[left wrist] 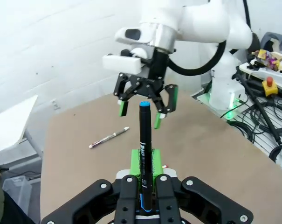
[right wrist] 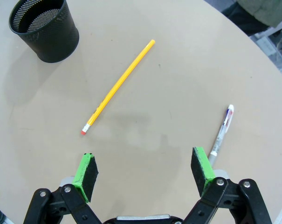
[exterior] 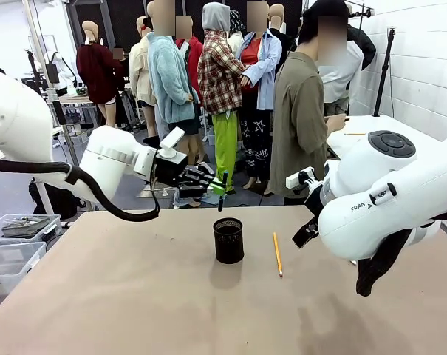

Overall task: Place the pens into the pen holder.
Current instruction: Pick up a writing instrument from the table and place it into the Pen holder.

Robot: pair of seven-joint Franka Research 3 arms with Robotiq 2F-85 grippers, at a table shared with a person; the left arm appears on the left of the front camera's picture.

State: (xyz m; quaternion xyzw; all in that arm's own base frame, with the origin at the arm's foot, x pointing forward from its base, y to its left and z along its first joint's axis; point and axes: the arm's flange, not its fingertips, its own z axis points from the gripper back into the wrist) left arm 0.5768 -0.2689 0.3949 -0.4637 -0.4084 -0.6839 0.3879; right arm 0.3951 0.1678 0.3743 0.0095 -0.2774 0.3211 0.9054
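My left arm reaches in from the left, forearm roughly level above the far part of the tan desk (exterior: 97, 296), wrist pointing towards the middle. The left tool (exterior: 214, 188) is clamped tight on a slim dark pen with a blue end (left wrist: 144, 135), which stands upright across the green pads (left wrist: 136, 162). From the front, this pen hangs in the air above the black wire-mesh cylindrical cup (exterior: 228, 240), clear of its rim.

My right arm bends in from the right, with its wrist turned down towards the desk. The right tool (right wrist: 145, 168) is spread wide and holds nothing, hovering over bare desk surface.

The cup stands upright near the middle of the desk. A yellow wooden pencil with a pink eraser (right wrist: 120, 86) lies flat near the cup, not touching it. A pale silver-white pen (right wrist: 222, 130) lies flat farther from the cup, just beside one finger of the right tool.
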